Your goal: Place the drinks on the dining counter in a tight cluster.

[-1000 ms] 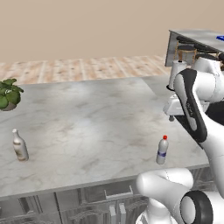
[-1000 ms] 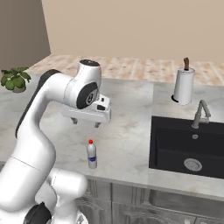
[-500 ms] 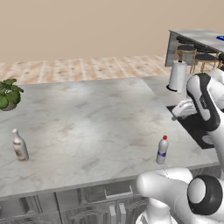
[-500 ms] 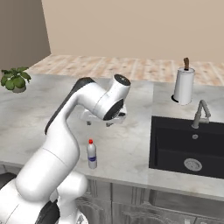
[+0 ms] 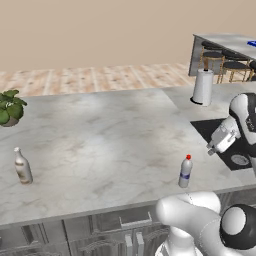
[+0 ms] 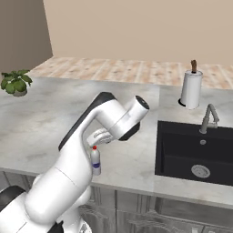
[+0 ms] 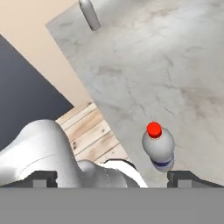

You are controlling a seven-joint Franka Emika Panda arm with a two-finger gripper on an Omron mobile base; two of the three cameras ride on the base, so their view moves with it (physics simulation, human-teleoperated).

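From the left base view we see the slim silver-grey bottle with red cap (image 5: 185, 171) upright near the grey marbled worktop's (image 5: 100, 140) front edge (easy reach), the right base view places our claw (image 6: 101, 136) just above it, and the hand view shows wide-spread jaws ready to straddle it.

Over the last second the arm has moved down toward the bottle on the worktop, beside the sink (image 6: 195, 152), elbow now bent low. The tool (image 7: 112, 175) has apparently turned toward the red-capped silver-grey bottle (image 7: 158, 148), its tips spread wide.
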